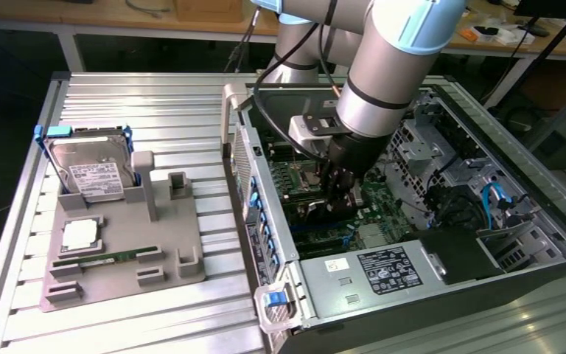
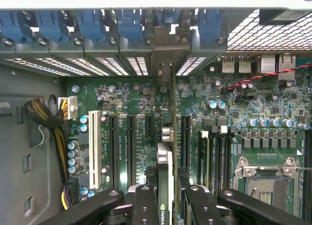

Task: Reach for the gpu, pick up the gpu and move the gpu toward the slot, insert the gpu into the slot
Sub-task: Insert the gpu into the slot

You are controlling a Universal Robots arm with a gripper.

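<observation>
The dark gpu (image 2: 165, 186) stands edge-on (silver bracket at the case wall) over the motherboard's slot (image 2: 171, 137).

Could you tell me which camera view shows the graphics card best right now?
The wrist view: the graphics card stands edge-on between the pincer fingers, its metal bracket reaching the case's rear wall, above the motherboard. In the exterior view the arm and pincer hide most of the card inside the computer case.
</observation>
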